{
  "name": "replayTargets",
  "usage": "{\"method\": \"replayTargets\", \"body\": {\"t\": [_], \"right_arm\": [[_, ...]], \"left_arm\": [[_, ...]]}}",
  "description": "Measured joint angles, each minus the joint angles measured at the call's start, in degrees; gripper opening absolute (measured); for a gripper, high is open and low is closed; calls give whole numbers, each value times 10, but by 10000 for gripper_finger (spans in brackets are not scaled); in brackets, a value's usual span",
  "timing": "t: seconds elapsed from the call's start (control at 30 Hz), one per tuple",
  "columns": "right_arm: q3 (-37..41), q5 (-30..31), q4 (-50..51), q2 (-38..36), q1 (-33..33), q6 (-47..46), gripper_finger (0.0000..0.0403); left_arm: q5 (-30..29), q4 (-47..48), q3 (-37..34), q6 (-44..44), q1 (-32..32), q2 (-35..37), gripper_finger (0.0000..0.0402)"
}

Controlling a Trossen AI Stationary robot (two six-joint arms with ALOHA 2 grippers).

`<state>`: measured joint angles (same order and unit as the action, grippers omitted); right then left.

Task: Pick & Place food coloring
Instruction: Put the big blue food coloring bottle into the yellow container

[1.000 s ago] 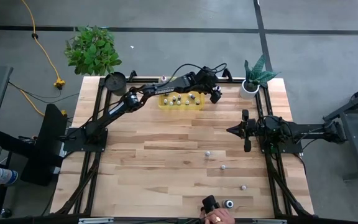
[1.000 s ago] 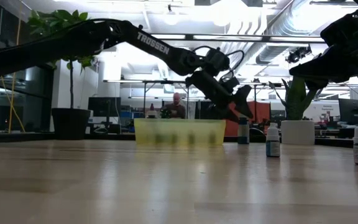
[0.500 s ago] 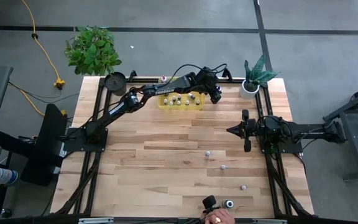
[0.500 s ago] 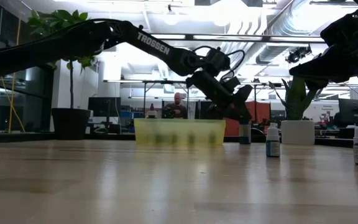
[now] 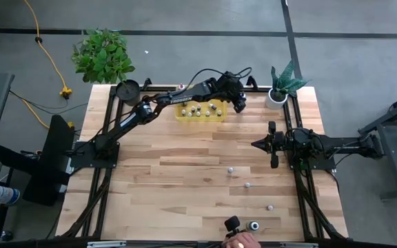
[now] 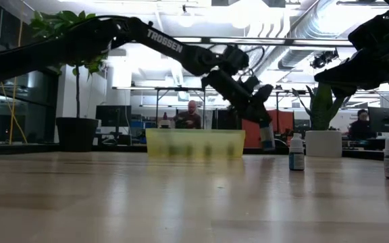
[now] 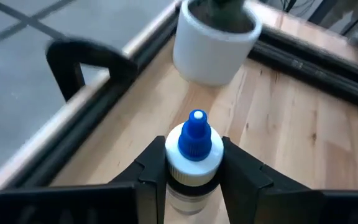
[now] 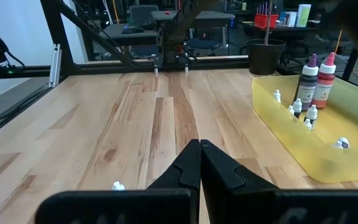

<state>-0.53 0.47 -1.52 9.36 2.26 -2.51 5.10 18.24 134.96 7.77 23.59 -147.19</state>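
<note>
**Left claw grips a blue-tipped bottle beside the bin**

Since a second ago, the left claw [image 7: 194,171] has narrowed from wide open and now grasps a bottle [image 7: 194,149] with a blue tip and white cap, one finger [image 7: 241,174] on each side of its neck. In the low view the bottle [image 6: 267,137] hangs at the claw's tip, its base looking a little above the desk [image 6: 181,196], just to the side of the yellow bin [image 6: 194,144]. A white pot [image 7: 215,43] stands near, past the bottle in the left wrist view.

From above, the left claw [image 5: 238,103] sits at the far edge of the desk, between the bin [image 5: 200,110] and the potted plant [image 5: 280,88].

The right claw [image 8: 199,162] is clenched, fingers pressed together and holding nothing, and hovers over the desk's right side [image 5: 273,145].

More food coloring stands in the bin: several tiny white-capped bottles [image 8: 303,111] and two taller ones, one dark [image 8: 308,81] and one pink [image 8: 324,81]. Others lie loose on the desk: three small ones [image 5: 248,184] in the near right part, and one [image 5: 253,225] at the near edge beside a person's hand [image 5: 240,240]. In the low view two of them [image 6: 296,152] stand upright on the right, well apart from the bin.
</note>
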Motion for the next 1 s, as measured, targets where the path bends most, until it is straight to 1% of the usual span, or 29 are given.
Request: {"method": "replayTargets", "body": {"t": [0.2,0.3,0.47,0.63,0.87,1.0], "right_arm": [[0,0,0,0,0,0,0],[0,0,0,0,0,0,0],[0,0,0,0,0,0,0],[0,0,0,0,0,0,0],[0,0,0,0,0,0,0],[0,0,0,0,0,0,0]], "left_arm": [[-17,28,0,0,0,36,94],[-36,48,0,0,0,60,94],[-60,98,0,0,3,98,94],[-62,155,0,5,15,124,94],[-63,235,0,36,44,132,94],[-70,250,-5,83,58,132,94]]}}
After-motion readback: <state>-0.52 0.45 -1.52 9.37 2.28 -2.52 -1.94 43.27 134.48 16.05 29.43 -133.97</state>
